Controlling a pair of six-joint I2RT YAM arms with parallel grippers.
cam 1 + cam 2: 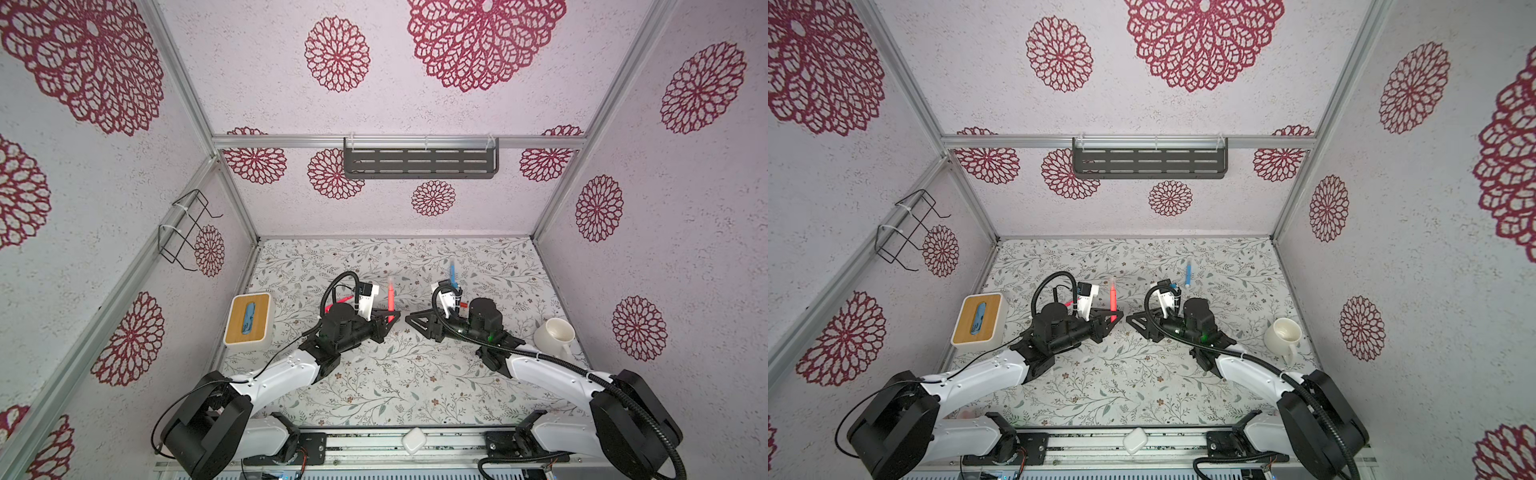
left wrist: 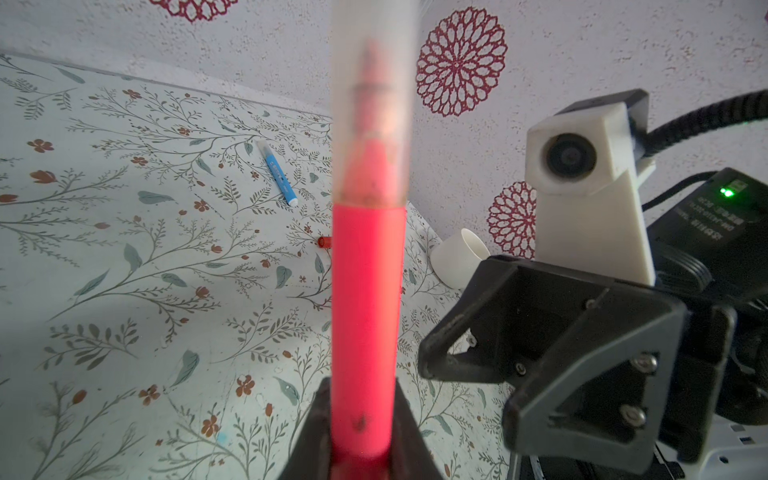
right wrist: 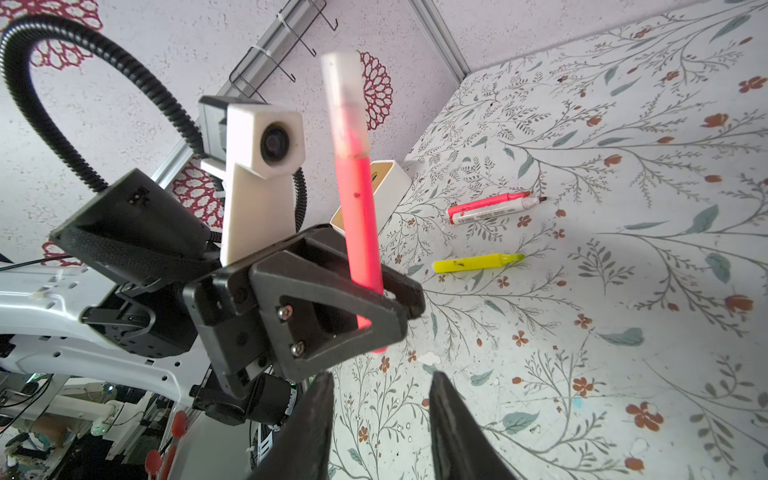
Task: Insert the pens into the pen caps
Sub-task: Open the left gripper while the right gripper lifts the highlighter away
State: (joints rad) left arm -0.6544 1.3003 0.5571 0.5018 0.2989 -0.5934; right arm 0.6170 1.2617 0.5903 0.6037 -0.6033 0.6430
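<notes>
One pink pen (image 3: 359, 216) wears a translucent cap (image 3: 345, 99), clamped in left hand (image 3: 374, 291); right hand (image 3: 382, 378) empty, jaws apart. Yellow pen (image 3: 473, 262) lies uncapped on worktop (image 3: 623, 374), red cap (image 2: 324, 242) loose: pending.

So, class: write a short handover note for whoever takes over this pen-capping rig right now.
Grippers: the left gripper is shut on the held pink pen, upright, translucent cap already on its tip. The right gripper is open and empty.
On the table: blue pen, apparently capped; red cap loose; second pink pen, white marker and yellow pen lying uncapped.
Done: one pen capped, perhaps two.
To do: cap those three; only the red cap is in view.
</notes>
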